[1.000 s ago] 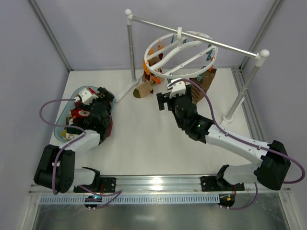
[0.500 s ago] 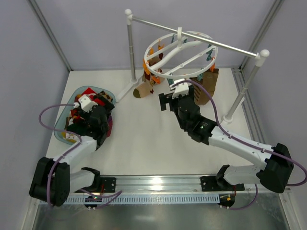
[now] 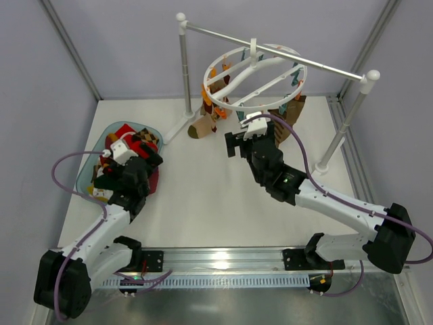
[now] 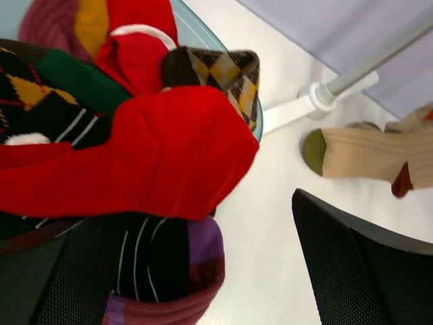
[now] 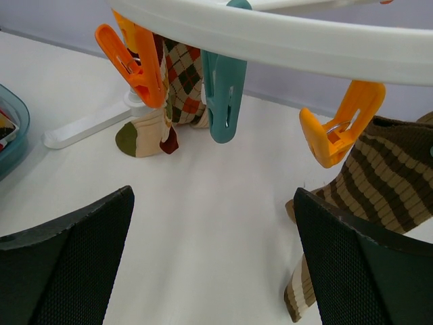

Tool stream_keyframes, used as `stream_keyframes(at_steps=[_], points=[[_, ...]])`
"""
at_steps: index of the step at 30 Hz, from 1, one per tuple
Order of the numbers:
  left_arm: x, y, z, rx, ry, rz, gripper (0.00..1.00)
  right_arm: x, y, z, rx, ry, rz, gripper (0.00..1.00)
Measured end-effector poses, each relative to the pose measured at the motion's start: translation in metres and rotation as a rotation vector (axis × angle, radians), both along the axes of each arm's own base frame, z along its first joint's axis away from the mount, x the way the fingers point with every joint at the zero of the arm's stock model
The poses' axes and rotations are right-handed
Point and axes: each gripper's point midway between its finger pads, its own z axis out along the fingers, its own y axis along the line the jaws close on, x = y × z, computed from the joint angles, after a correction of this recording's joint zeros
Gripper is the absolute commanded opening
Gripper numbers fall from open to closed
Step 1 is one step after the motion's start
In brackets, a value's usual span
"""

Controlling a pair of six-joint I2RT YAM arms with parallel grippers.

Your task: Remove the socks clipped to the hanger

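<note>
The white ring hanger (image 3: 256,76) hangs from the rail, and its rim (image 5: 284,40) crosses the top of the right wrist view. An orange clip (image 5: 135,61) holds an argyle sock (image 5: 184,74). A tan sock with a green toe (image 3: 201,127) hangs below it and touches the table. A brown-and-tan striped sock (image 3: 287,118) hangs at the ring's right and also shows in the right wrist view (image 5: 379,176). My right gripper (image 5: 216,271) is open and empty, just below the near rim (image 3: 245,135). My left gripper (image 4: 216,271) is open and empty over the red sock (image 4: 155,156) in the bin (image 3: 135,152).
A teal bin (image 3: 84,179) at the left holds several socks. The white rail stand (image 3: 270,49) has posts at the back left (image 3: 184,68) and at the right (image 3: 345,122). An empty teal clip (image 5: 223,95) and an orange clip (image 5: 335,128) hang from the ring.
My left arm has drawn back toward the near edge, with its gripper still over the bin. My right gripper has stayed in place under the hanger.
</note>
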Motion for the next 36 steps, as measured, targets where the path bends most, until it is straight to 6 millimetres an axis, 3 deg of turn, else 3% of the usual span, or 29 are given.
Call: stream_keyframes(at_steps=[6, 15, 21, 23, 26, 33, 36], points=[[-0.014, -0.028, -0.003, 0.019, 0.04, -0.129, 1.0, -0.004, -0.005, 0.001, 0.006, -0.004, -0.003, 1.0], [-0.036, -0.048, 0.048, -0.042, -0.117, -0.229, 0.99, -0.012, -0.017, 0.007, 0.025, -0.02, -0.012, 1.0], [-0.041, -0.092, 0.058, -0.026, -0.165, -0.4, 1.0, -0.017, -0.045, 0.014, 0.056, -0.037, -0.066, 1.0], [-0.041, -0.115, 0.058, -0.005, -0.17, -0.481, 1.0, -0.02, -0.066, 0.015, 0.087, -0.05, -0.097, 1.0], [-0.043, -0.167, 0.051, 0.05, -0.168, -0.636, 0.99, -0.028, -0.098, 0.018, 0.139, -0.081, -0.147, 1.0], [-0.044, -0.332, 0.043, 0.231, -0.214, -0.96, 1.0, -0.057, -0.137, 0.033, 0.275, -0.18, -0.186, 1.0], [-0.032, -0.38, 0.043, 0.253, -0.263, -1.007, 1.0, -0.066, -0.152, 0.031, 0.307, -0.209, -0.209, 1.0]])
